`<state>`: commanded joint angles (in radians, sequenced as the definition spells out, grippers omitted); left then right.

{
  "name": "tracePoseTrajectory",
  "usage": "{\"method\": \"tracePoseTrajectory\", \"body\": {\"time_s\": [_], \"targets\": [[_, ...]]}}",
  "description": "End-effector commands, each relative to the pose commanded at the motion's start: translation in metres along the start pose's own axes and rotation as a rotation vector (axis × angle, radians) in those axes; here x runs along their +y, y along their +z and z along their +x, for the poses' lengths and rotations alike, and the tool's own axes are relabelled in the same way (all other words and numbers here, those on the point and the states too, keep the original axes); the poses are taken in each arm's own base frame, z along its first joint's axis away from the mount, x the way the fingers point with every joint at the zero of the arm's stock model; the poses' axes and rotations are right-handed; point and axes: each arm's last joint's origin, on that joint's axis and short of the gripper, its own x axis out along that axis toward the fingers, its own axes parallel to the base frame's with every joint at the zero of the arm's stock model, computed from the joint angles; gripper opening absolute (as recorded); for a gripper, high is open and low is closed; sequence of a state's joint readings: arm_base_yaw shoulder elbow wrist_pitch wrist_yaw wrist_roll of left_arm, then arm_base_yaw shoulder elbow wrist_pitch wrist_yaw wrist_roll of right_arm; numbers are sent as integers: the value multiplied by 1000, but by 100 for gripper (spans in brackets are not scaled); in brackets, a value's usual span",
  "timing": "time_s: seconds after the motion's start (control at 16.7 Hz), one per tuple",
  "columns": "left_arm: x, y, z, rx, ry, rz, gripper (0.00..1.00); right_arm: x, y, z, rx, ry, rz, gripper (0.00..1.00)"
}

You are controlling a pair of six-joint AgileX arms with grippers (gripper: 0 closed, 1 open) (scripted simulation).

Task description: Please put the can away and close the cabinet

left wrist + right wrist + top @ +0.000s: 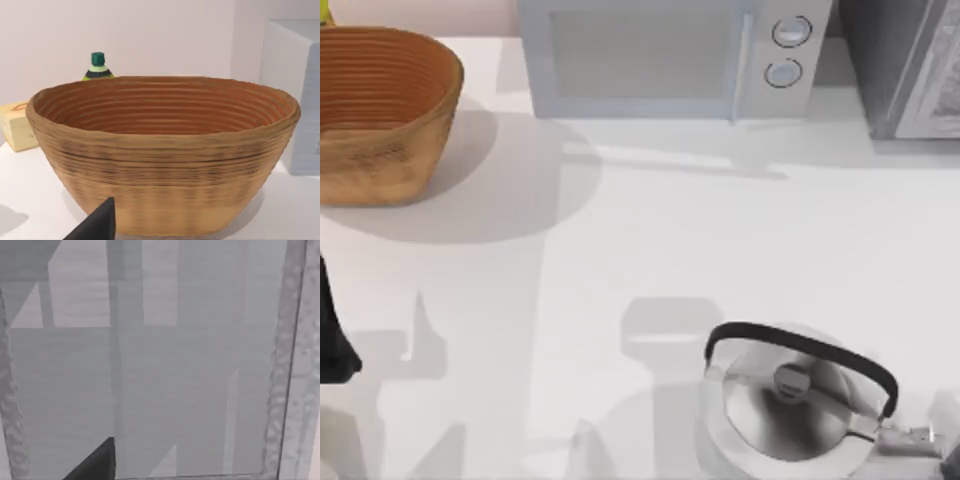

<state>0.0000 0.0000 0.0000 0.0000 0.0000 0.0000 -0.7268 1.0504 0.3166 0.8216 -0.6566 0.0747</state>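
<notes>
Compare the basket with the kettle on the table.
The basket is brown, ribbed and open-topped, at the table's far left; the kettle is shiny silver metal, lidded, at the near right. The kettle carries a black arched handle; the basket has none. Both stand upright on the white table.

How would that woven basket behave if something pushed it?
The basket looks stiff and light, so it would probably slide on the smooth table. Its base is narrower than its rim, so a high push might tip it.
</notes>
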Motion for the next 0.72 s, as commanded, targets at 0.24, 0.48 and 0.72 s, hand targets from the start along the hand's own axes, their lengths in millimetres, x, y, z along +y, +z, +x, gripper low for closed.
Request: {"method": "tracePoseTrajectory", "body": {"time_s": [0.24, 0.48, 0.72], "targets": [[0, 0, 0, 0, 0, 0, 100, -51, -21, -2, 20, 4, -9, 100], [0, 0, 0, 0, 0, 0, 100, -76, -47, -11, 54, 40, -10, 100], [0, 0, 0, 0, 0, 0, 100, -78, -55, -13, 65, 63, -8, 100]]}}
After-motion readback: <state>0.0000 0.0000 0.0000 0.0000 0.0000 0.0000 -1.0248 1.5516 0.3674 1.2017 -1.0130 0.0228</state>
